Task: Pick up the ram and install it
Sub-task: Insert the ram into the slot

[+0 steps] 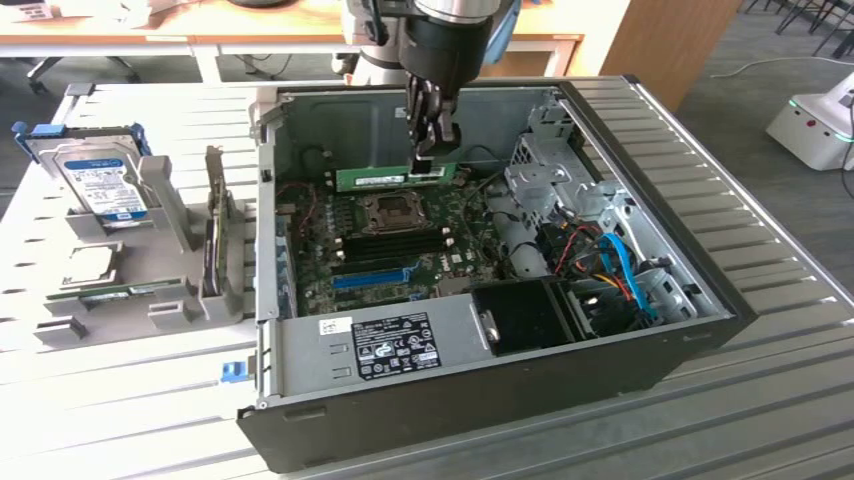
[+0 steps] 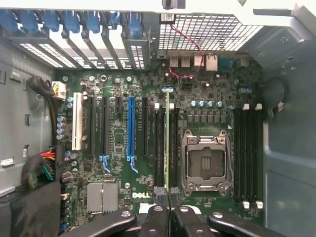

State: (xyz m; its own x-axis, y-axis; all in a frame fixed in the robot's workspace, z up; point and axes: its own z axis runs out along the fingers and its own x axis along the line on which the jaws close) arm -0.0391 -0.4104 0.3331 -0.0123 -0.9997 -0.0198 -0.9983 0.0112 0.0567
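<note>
Gripper [image 1: 424, 158] fingers are clamped on the ram [image 1: 380, 178], held above the motherboard [image 1: 461, 262] inside the open case. It looks like 1 light, stiff, fragile stick; I'd pinch the flat faces near its top edge.

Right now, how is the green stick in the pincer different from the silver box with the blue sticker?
The ram is thin, narrow and green; the hard drive is boxy and silver. The ram hangs in the shut pincer over the motherboard inside the open computer case; the hard drive rests in a grey rack outside it, at the exterior view's left. Both are computer parts.
</note>
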